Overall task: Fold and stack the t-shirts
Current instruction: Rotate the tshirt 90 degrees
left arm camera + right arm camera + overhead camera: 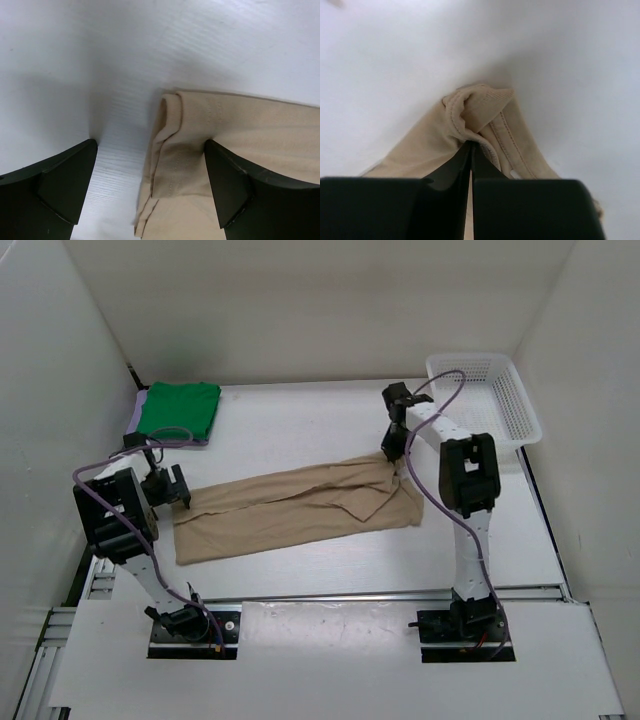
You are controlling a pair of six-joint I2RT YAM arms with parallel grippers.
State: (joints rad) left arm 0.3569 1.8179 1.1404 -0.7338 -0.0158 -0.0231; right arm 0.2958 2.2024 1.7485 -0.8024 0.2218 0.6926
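The beige t-shirt (300, 510) lies stretched out as a long, loosely folded strip across the middle of the tabletop (300, 430), and everything else I place from it. Past its left end, towards the far corner, the green t-shirt (180, 408) sits folded on top of the lavender t-shirt (141, 412), of which only a thin edge shows. Past its right end, further back, stands the white basket (490, 390).

The right pincer (471, 150) is down at the far corner of the beige shirt's right end, jaws pressed together with a bunched bit of hem caught at their tips. The left pincer (150, 170) stands at the shirt's left end with its jaws spread wide and gripping nothing. One of its fingers (60, 185) is over bare tabletop just beside the cloth, while the other is over the rolled hem, so the edge sits between them.

To my eye this is the last shirt of the three, and the step in hand is taking hold of its two ends. One end looks secured and the other does not. The next move, I'd say, calls for the right pincer to swing the shirt's right end towards the back while the left pincer stays open
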